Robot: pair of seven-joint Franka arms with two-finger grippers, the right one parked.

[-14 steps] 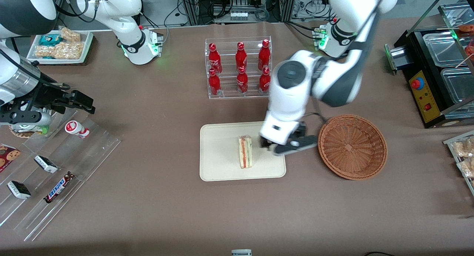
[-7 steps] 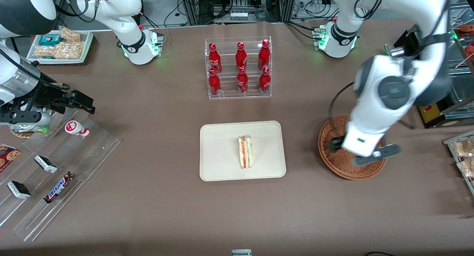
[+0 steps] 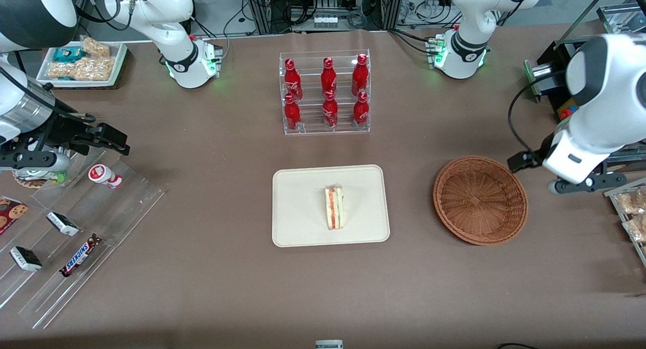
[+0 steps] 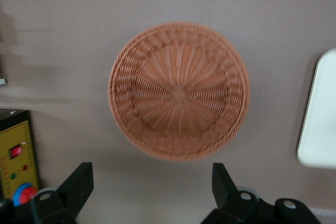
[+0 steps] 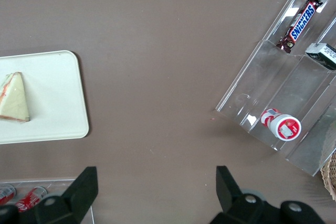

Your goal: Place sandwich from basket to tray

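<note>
The small triangular wedge sandwich (image 3: 334,207) of pale white bread, with red-orange and green filling layers showing along its edge, stands on the flat cream rectangular plastic tray (image 3: 303,223), a smooth piece with rounded corners and a low raised rim; it sits near the middle of the tray. The round, shallow, reddish-brown woven wicker basket (image 3: 480,200) rests on the matte brown worktop (image 3: 212,268) beside the tray, apart from it, its weave radiating from a small central knot and circling up to a braided rim; nothing lies in it. The black two-finger claw (image 4: 152,184) of the left arm hangs above the worktop toward the working arm's end, beside the basket and well apart from the tray; its fingers (image 4: 79,182) stand wide apart with nothing between them.
</note>
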